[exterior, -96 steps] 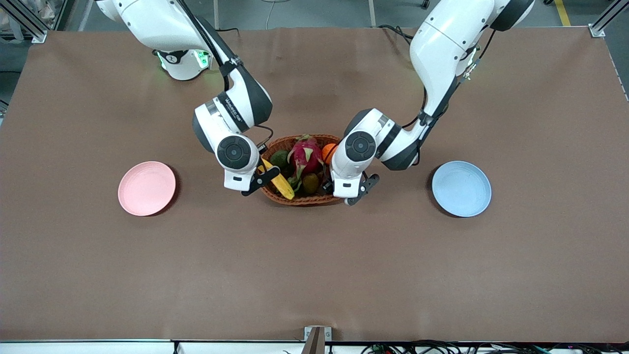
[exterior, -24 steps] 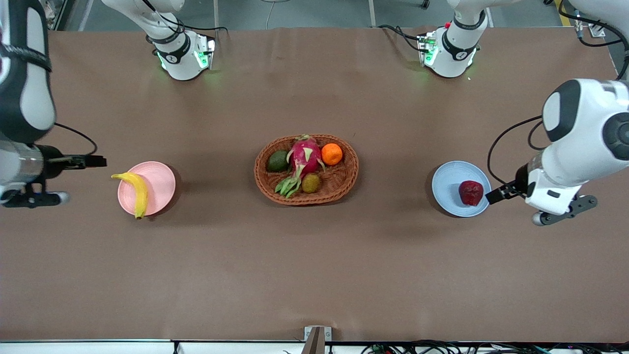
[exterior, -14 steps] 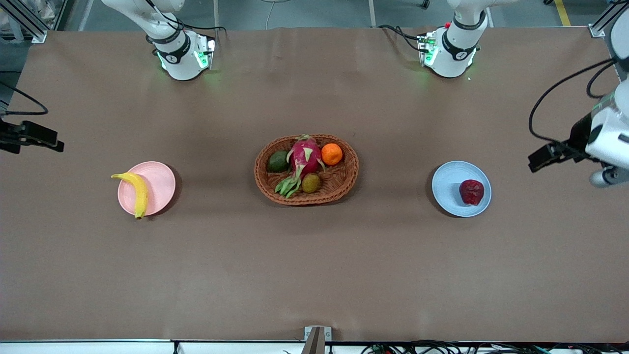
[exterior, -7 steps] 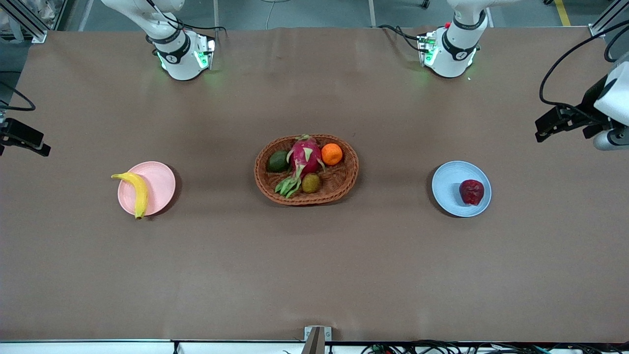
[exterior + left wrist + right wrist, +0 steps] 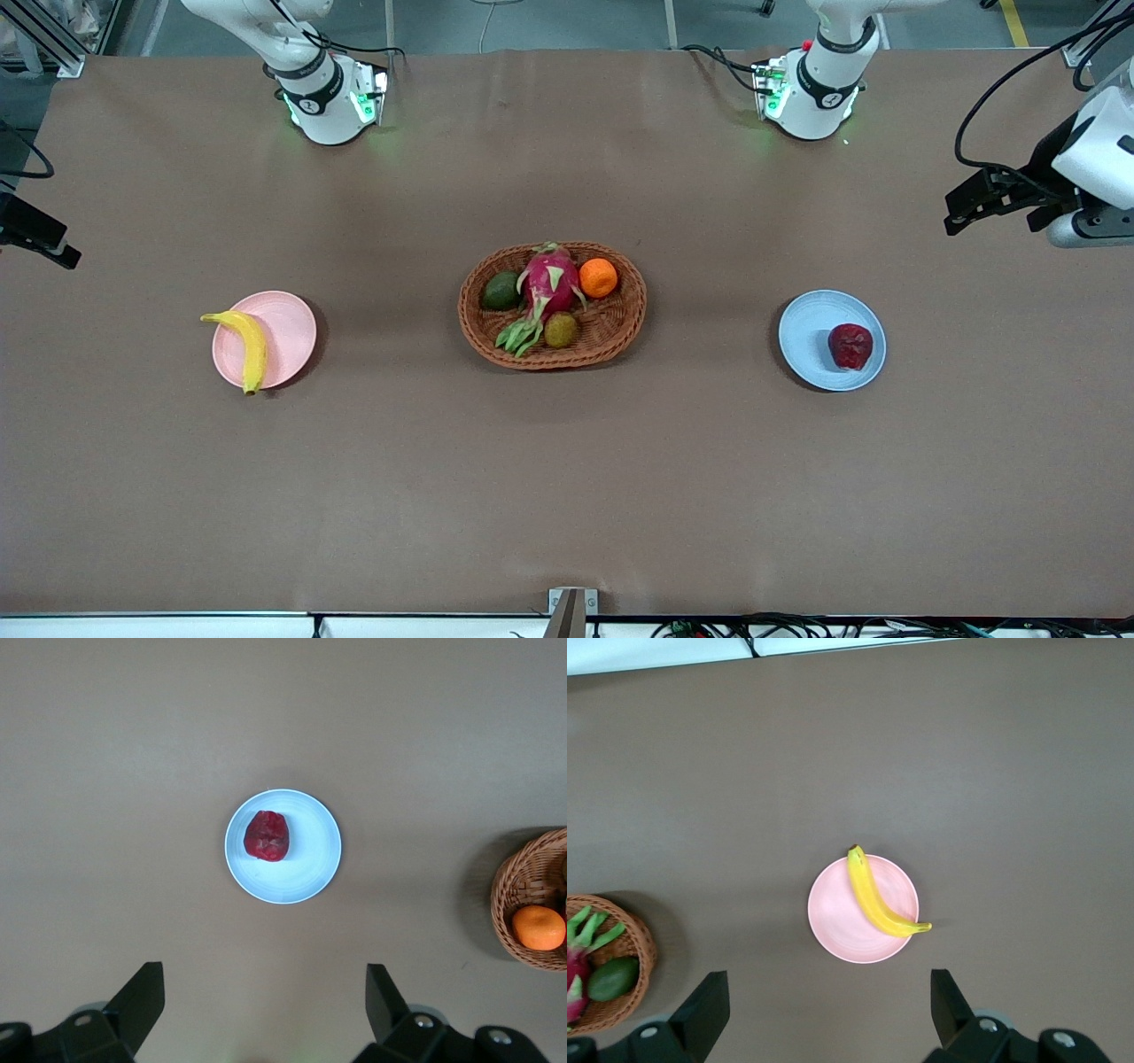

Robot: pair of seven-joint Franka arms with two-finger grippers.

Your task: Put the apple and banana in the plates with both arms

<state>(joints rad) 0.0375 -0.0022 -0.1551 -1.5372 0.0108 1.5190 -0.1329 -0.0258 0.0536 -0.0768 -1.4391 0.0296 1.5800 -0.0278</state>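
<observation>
Lying well clear of both wide-open, empty grippers [image 5: 261, 1010] [image 5: 828, 1014]: apple [image 5: 850, 346], banana [image 5: 246, 340], each plated

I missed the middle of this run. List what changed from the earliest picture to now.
The banana left the basket for the pink plate, the apple for the blue plate. Both were released; the left gripper and right gripper pulled away to the table's ends, open. Basket and plates stayed put.
</observation>
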